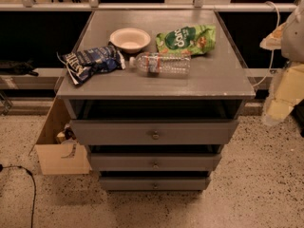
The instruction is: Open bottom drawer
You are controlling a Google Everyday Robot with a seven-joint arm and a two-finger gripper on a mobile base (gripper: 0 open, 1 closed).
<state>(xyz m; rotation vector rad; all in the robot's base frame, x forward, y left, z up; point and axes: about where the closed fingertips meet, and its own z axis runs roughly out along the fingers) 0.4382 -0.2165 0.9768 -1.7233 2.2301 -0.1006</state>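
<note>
The bottom drawer (pixel 154 183) is the lowest and narrowest of three grey fronts on a grey cabinet, with a small round metal knob (pixel 155 185) at its middle. A thin dark gap shows above its front panel. The mid-sized drawer front (pixel 154 162) and the tallest top front (pixel 154 132) sit above it. My gripper (pixel 276 109) is a blurred cream shape at the right edge of the camera view. It is higher than the cabinet top, to the right of the cabinet and apart from it, well above the bottom drawer.
On the cabinet top (pixel 223 75) lie a white bowl (pixel 129 38), a green snack bag (pixel 186 39), a clear water bottle (pixel 160 63) on its side and a blue chip bag (pixel 90 62). A cardboard box (pixel 59 151) stands left of the drawers. A cable (pixel 31 189) crosses the speckled floor.
</note>
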